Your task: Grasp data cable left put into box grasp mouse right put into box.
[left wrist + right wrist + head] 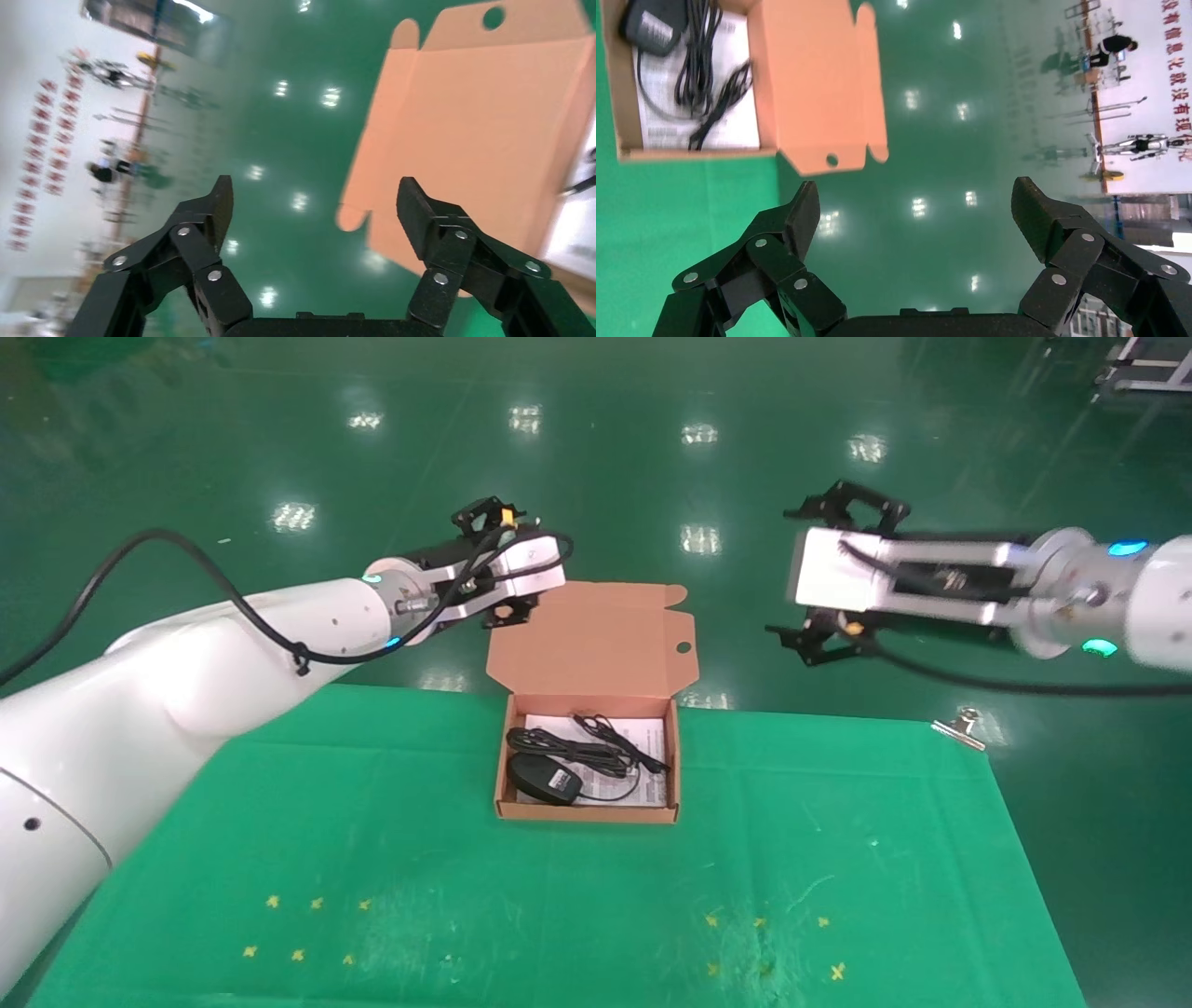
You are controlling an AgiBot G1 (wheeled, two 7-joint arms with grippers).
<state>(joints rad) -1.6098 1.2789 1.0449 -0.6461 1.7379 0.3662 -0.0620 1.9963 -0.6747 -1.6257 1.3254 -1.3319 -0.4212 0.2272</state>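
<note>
The orange-brown box sits open on the green cloth, its lid standing up at the back. Inside lie the black mouse, at the left front, and the tied data cable behind it, on a white sheet. The right wrist view shows the box, the mouse and the cable. My left gripper is open and empty, raised behind the lid's left edge. My right gripper is open and empty, raised to the right of the lid. Both are open in their wrist views.
The green cloth carries small yellow cross marks at the front left and front right. A metal binder clip sits at the table's far right corner. Shiny green floor lies beyond the table. The lid fills the left wrist view's side.
</note>
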